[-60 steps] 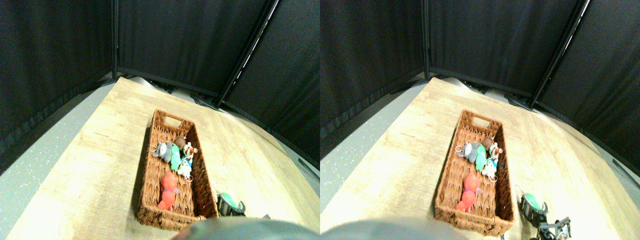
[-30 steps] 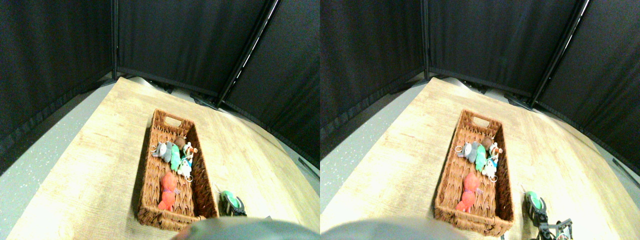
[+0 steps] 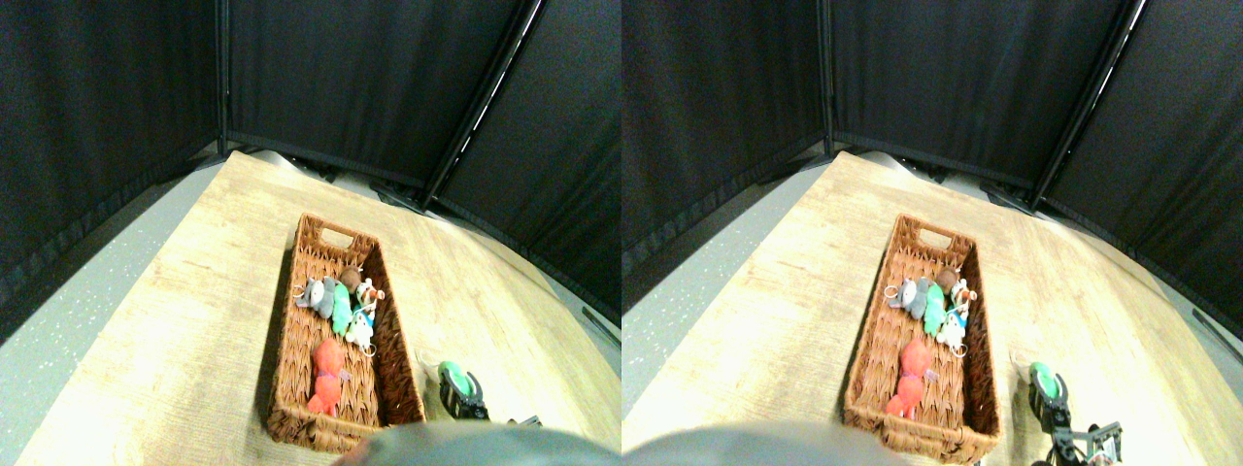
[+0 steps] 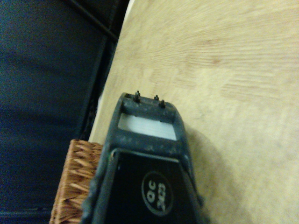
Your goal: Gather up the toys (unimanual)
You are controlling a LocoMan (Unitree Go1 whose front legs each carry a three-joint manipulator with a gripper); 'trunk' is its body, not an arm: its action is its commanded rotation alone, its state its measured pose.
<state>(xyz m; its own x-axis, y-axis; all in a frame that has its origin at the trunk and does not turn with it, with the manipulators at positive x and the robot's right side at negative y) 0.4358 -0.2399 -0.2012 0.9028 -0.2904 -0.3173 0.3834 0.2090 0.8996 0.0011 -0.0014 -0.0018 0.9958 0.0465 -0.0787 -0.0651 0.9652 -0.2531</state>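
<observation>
**Green toy at the claw, beside the basket**

Although five toys already lie in the basket (image 3: 291, 320), a green toy (image 3: 453, 374) sits outside it, right at the right claw (image 3: 464, 398), whose black frame appears to wrap it; whether the jaws pinch it or stand spread cannot be told. Judging by this, a pickup is in hand. Beyond the claw's left stands the wicker wall, which must be cleared. Inside lie an orange-red toy (image 3: 326, 374), then grey (image 3: 315, 292), mint (image 3: 341, 309), white-with-blue (image 3: 361, 325) and brown (image 3: 349, 277) ones farther off. All rest on the wooden table (image 3: 175, 320).
</observation>
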